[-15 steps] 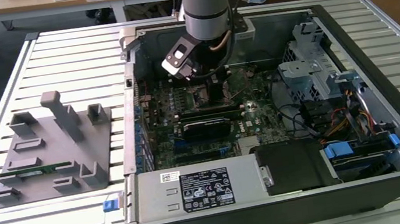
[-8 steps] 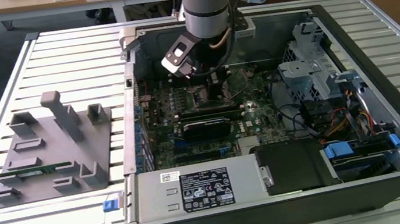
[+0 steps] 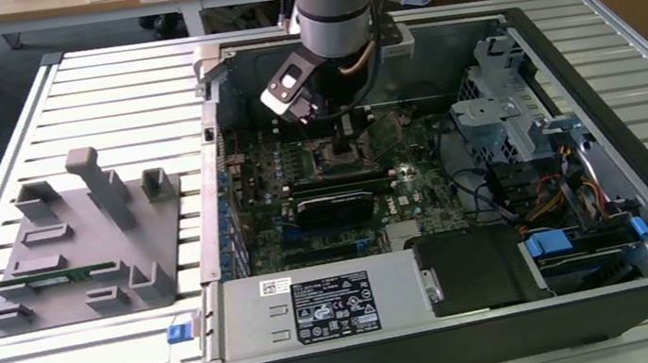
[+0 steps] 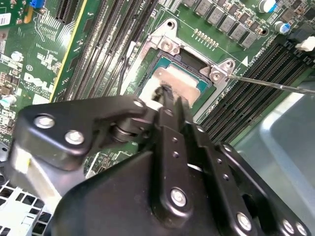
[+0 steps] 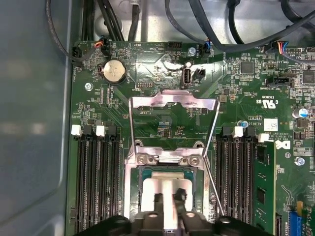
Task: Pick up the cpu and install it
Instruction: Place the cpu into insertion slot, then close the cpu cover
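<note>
Motherboard socket (image 5: 170, 158) frames cpu (image 5: 166, 184) beneath gripper (image 5: 169, 198).

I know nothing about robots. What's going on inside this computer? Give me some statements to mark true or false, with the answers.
1. The cpu lies in the motherboard socket. True.
2. The socket's metal cover plate is shut over the chip. False: it is swung open.
3. The gripper hangs over the grey tray. False: it is inside the computer case, right above the cpu.
4. A green memory stick lies on the grey tray. True.
</note>
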`<state>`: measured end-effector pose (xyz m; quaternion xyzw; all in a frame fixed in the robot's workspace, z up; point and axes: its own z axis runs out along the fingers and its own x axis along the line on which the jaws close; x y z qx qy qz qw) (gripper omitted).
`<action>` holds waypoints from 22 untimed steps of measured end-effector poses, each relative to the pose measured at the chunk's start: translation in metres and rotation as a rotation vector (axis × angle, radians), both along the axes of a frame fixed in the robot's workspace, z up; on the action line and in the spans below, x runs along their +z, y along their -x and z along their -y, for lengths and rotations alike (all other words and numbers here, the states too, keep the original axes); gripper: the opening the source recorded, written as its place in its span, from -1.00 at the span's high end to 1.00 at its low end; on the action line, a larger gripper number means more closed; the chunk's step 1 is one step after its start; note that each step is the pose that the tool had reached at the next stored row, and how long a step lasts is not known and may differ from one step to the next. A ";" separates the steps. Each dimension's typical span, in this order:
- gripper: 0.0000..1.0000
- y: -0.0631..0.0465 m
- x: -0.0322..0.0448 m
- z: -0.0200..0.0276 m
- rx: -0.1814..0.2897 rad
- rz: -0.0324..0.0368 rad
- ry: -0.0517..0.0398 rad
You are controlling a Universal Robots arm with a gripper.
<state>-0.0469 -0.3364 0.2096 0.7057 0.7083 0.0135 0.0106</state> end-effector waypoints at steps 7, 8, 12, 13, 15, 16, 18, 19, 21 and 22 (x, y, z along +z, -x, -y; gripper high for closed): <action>0.79 0.000 0.0025 0.0000 0.000 -0.0001 0.0000; 0.79 0.000 0.0030 0.0000 0.000 -0.0002 0.0000; 0.79 0.000 0.0042 -0.0001 0.000 -0.0002 -0.0003; 0.79 0.000 0.0044 0.0000 0.000 -0.0002 -0.0003; 0.79 0.000 0.0049 0.0000 0.000 -0.0005 0.0002; 0.79 0.000 0.0052 0.0000 0.000 -0.0005 0.0002; 0.79 0.000 0.0060 0.0000 0.000 -0.0004 0.0000; 0.79 0.000 0.0063 0.0000 0.000 -0.0003 0.0000; 0.79 0.000 0.0070 0.0000 0.000 -0.0003 0.0000; 0.79 0.000 0.0073 0.0000 0.000 -0.0003 -0.0001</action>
